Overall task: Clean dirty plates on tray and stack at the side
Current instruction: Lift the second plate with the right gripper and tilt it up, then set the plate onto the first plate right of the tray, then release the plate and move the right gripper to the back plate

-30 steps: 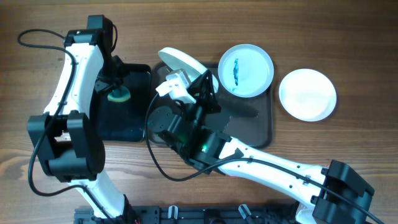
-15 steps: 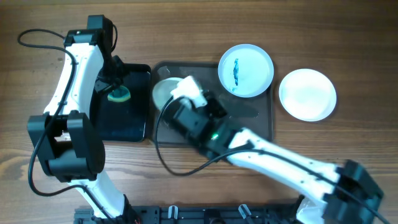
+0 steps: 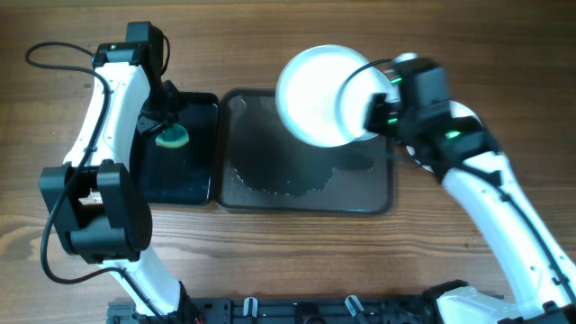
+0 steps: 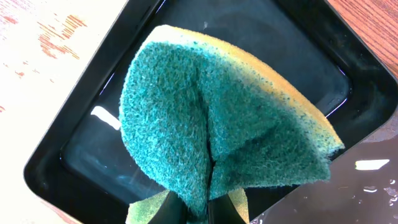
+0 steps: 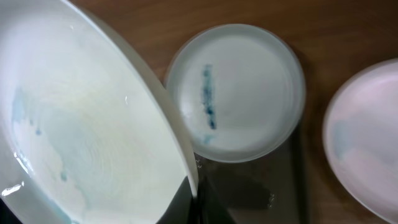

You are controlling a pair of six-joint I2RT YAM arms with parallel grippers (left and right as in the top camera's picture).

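Left claw (image 3: 167, 126), left of the tray (image 3: 270, 193), pinches the green sponge (image 4: 211, 118). Right claw (image 3: 367, 106) grips the lifted plate (image 3: 315, 94) by its rim above the tray's far right corner; a thin edge hold on wet ware could slip, dropping it onto the smeared plate (image 5: 236, 93) below.

The small tray (image 3: 193, 175) sits just left of the large tray (image 3: 270, 193), the sponge (image 4: 224, 118) above it. The raised plate (image 3: 315, 94) hangs over the large tray's far right corner, a second plate (image 5: 236, 93) beneath, a third plate (image 5: 367, 137) on the table (image 3: 270, 45) alongside.
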